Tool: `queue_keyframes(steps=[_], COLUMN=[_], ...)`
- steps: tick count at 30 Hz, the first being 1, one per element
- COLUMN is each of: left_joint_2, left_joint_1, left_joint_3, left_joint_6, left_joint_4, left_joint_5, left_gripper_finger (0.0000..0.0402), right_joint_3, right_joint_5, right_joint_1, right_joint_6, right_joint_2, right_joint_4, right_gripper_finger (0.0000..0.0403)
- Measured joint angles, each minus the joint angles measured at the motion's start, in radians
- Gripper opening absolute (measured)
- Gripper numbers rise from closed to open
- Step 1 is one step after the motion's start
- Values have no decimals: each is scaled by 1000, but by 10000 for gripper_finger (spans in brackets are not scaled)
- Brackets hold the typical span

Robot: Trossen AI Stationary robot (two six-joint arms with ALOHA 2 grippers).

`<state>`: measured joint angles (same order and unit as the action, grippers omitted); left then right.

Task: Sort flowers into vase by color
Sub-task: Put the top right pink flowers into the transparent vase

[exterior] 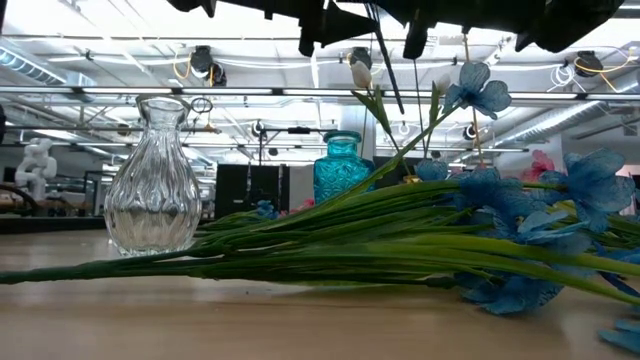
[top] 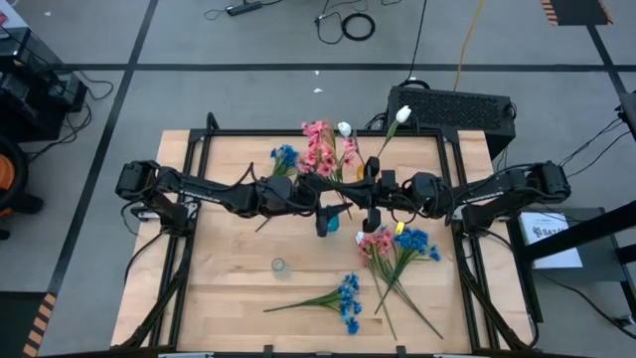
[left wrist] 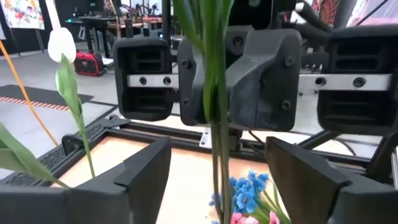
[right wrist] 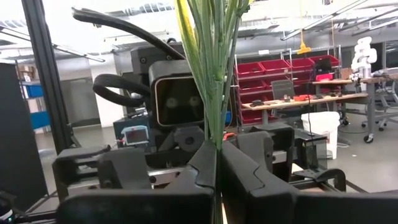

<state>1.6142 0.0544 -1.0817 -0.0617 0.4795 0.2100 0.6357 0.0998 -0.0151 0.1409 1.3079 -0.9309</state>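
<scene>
Pink flower stems (right wrist: 214, 68): clamped upright in my right hand (right wrist: 217, 162), above mid-counter (top: 238, 288); blooms (top: 402, 114) lean toward the far edge. My left hand (left wrist: 214, 180): fingers apart, facing the right hand, stems between us. Pink and blue sprays (top: 397, 249): lying on the near right counter. Blue spray (top: 343, 298): near centre. Clear glass vase (exterior: 152, 180) and teal vase (exterior: 342, 165): standing upright on the counter.
</scene>
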Motion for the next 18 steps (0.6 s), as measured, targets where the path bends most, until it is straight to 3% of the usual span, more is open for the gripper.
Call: queue_keyframes(steps=[9, 18], left_joint_2=[0, -2], left_joint_1=[0, 0], left_joint_3=[0, 0], left_joint_6=[18, 18], left_joint_4=[-10, -17], left_joint_5=[1, 1], left_gripper_finger=[166, 110], right_joint_3=[0, 0], right_joint_5=[0, 0], right_joint_1=[0, 0], right_joint_6=[0, -8], right_joint_2=[0, 0], right_joint_4=[0, 2], right_gripper_finger=[0, 0])
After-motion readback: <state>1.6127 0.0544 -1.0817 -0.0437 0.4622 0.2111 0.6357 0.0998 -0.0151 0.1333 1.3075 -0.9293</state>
